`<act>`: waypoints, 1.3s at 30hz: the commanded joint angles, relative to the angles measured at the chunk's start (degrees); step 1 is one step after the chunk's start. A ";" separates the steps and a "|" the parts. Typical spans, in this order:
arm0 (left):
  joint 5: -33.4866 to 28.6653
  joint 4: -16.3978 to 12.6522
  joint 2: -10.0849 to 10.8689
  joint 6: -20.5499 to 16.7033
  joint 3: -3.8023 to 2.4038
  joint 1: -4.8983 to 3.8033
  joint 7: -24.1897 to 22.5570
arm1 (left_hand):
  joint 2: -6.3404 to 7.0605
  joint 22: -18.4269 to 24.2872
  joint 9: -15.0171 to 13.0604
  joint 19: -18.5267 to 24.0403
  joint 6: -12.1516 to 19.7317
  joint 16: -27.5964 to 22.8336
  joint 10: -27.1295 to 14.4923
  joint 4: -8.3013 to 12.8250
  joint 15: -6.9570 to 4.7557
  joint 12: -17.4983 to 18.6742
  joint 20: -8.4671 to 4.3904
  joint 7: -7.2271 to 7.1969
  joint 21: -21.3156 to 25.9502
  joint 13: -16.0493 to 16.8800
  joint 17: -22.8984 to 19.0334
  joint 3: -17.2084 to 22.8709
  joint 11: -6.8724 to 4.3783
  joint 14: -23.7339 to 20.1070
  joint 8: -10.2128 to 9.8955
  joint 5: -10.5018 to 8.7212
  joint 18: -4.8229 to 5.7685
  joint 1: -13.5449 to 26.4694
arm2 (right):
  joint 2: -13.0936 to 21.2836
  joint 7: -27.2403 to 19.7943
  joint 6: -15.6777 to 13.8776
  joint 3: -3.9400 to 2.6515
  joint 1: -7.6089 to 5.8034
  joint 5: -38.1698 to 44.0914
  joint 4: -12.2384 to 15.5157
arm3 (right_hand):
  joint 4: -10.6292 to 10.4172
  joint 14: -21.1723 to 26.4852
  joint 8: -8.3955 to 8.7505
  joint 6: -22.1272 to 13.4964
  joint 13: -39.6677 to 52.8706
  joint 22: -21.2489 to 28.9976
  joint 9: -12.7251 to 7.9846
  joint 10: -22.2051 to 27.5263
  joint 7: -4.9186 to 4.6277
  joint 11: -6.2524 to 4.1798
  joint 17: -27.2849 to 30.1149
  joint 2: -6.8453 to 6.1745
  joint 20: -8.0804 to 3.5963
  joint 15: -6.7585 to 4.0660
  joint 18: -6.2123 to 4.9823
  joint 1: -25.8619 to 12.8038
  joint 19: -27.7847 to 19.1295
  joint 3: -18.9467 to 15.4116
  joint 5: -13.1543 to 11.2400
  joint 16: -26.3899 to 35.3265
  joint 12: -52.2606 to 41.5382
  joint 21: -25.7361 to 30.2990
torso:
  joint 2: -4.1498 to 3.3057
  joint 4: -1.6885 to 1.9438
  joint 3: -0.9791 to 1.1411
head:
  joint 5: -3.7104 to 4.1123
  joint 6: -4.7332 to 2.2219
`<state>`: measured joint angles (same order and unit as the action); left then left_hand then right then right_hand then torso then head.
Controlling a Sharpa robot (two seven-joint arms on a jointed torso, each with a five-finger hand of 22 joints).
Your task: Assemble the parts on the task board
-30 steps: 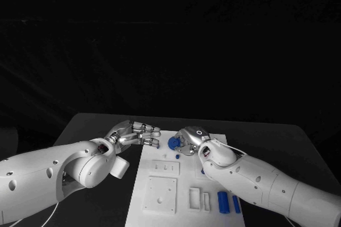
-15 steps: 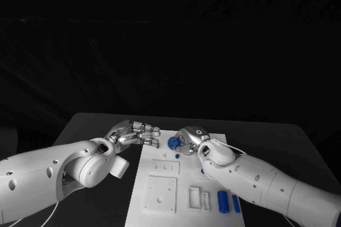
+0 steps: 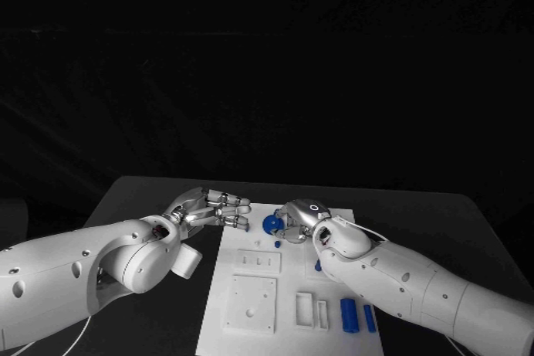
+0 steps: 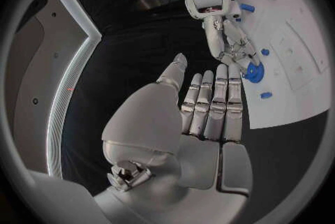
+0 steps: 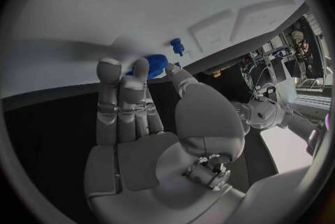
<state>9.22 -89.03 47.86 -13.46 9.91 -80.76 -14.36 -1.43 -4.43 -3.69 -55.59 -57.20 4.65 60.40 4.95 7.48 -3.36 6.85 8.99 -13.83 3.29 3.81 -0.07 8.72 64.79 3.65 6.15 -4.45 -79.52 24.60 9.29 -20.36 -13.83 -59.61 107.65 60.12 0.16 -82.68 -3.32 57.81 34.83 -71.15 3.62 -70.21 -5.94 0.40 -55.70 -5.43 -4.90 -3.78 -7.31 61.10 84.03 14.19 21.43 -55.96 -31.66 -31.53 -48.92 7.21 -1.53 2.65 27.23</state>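
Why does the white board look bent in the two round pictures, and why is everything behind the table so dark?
In the left wrist view the fisheye lens curves the task board edges; in the right wrist view the same bending applies, and a soft shadow smears across the board beside the right hand. In the head view, light reaches the table but the background stays black.

The head view is dimly lit: its upper half is lost in black, while the white plastic task board (image 3: 292,294) at lower centre is brightly caught. Both wrist views are bent by fisheye distortion toward a dark circular rim. A soft blurred shadow is cast across the board in the right wrist view.
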 commanded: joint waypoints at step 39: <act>0.47 0.28 1.67 -0.21 -0.03 -0.22 -1.43 | 0.14 -0.02 -0.02 -0.13 -0.15 0.16 1.05 0.10 -0.32 -0.04 -0.36 -0.21 -0.40 0.09 -0.03 0.33 -0.46 0.67 -0.07 0.64 0.00 -0.23 | 17.54 -10.82 -0.67 -4.39 0.46 -21.36 8.96 | 10.74 0.32 -0.22 2.96 9.43 -1.94 -0.04 2.88 -0.02 -0.90 -0.75 -0.13 -0.62 -0.65 1.20 10.00 2.45 -2.14 -4.52 -1.27 -11.20 -2.86 | 0.53 -1.39 0.56 | 1.73 -0.44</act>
<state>9.41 -88.78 49.52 -13.58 9.93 -80.76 -14.58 -1.43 -4.43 -3.69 -55.60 -57.20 4.65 60.98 4.95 7.07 -3.36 6.83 8.99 -14.05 3.33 3.81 -0.07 8.18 65.20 3.65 6.60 -4.44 -79.53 41.98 3.54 -23.85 -18.21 -59.19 92.21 69.27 10.79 -82.66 -3.37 60.46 44.21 -73.09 3.66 -67.62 -5.98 -0.51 -56.42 -5.27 -5.32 -4.16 -6.96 70.62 84.04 12.05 16.72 -57.11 -42.80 -34.06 -48.54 6.20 -1.16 4.19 26.74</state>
